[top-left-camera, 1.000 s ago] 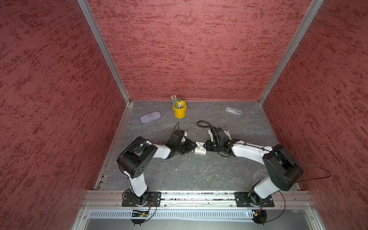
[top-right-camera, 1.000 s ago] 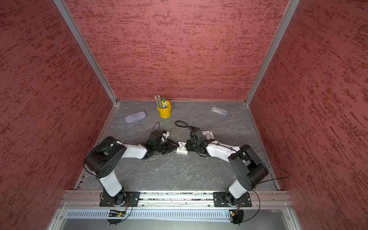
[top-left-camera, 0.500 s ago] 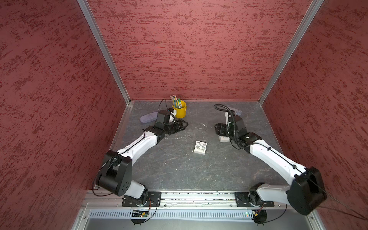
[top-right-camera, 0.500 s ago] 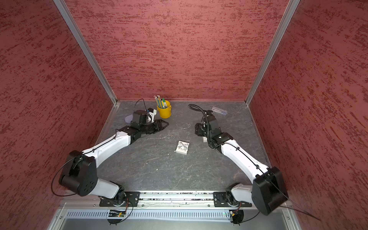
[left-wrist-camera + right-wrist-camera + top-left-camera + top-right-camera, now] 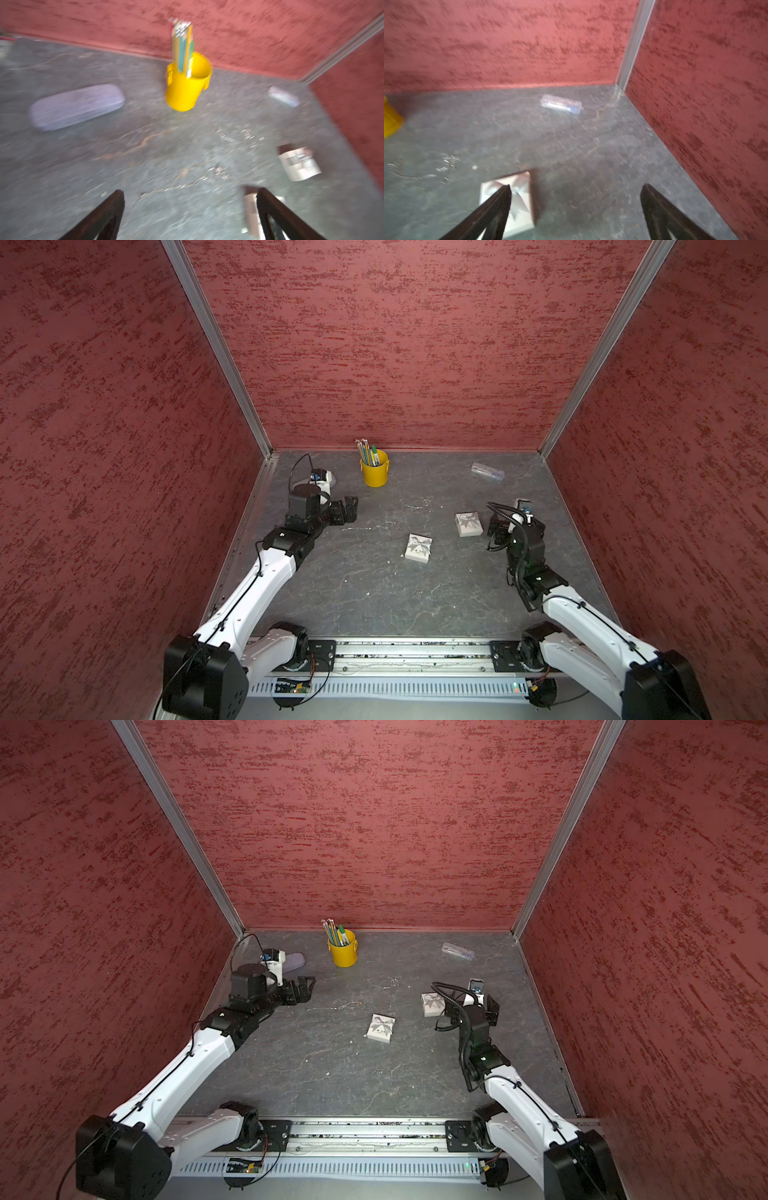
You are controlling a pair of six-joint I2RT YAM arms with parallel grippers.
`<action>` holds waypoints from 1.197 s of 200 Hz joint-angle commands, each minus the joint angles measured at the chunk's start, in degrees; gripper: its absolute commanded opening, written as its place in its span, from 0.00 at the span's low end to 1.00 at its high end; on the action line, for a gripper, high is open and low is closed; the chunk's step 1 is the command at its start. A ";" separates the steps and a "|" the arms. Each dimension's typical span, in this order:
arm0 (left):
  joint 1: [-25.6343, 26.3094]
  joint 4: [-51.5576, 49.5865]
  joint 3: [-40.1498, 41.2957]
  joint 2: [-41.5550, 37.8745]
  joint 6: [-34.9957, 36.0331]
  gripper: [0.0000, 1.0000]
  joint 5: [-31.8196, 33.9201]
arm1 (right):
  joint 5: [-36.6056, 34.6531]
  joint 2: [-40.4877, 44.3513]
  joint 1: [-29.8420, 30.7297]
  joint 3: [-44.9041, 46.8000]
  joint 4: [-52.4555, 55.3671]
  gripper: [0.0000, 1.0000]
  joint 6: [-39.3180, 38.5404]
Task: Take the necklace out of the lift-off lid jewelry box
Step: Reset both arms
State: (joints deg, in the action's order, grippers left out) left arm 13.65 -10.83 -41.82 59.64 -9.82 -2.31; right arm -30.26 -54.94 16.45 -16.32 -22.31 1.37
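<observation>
Silver chain on a grey table [image 5: 374, 593], easy to miss: the necklace [image 5: 386, 524] lies strung out flat, clear of the box, just ahead of the left gripper [image 5: 190, 193]. One box half [image 5: 417, 547] sits mid-table, the other half [image 5: 468, 524] just beside the right gripper [image 5: 575, 191]; can't tell which is the lid. Both grippers gape wide, nothing in them. Looks basically done to me, so now it's about backing off clean: lift first, don't drag fingers through the chain, mind the box.
</observation>
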 commanded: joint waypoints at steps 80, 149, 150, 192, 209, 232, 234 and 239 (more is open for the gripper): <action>-3.82 45.20 24.28 5.83 11.09 1.00 14.81 | 0.14 -27.83 -6.68 7.80 -59.66 0.99 -6.16; -8.52 66.37 27.34 17.62 15.84 1.00 6.87 | 7.52 -30.05 -10.58 5.45 -55.69 0.99 -3.46; -8.58 66.72 27.38 17.88 15.78 1.00 6.74 | 7.82 -30.05 -10.74 5.30 -55.36 0.99 -3.46; -10.77 80.16 28.58 29.48 14.76 0.99 4.86 | 17.64 -34.27 -16.11 6.66 -60.82 0.99 -0.16; -12.38 70.61 25.02 27.75 12.73 1.00 3.49 | 18.95 -33.24 -16.40 5.26 -56.52 0.99 -0.01; -17.13 62.29 20.35 27.84 9.00 1.00 -2.90 | 19.01 -33.55 -16.62 4.49 -55.51 0.99 0.22; -17.38 62.76 20.50 27.89 8.89 1.00 -3.37 | 19.03 -33.50 -16.62 4.57 -55.42 0.99 0.22; -17.46 62.61 20.47 27.92 8.94 1.00 -3.38 | 19.06 -33.28 -16.56 4.61 -55.11 0.99 0.22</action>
State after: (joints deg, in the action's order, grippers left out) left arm -0.45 54.94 -19.35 88.07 2.13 0.40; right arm -13.82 -88.09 0.14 -10.81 -76.95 0.73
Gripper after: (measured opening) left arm 0.996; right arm 0.989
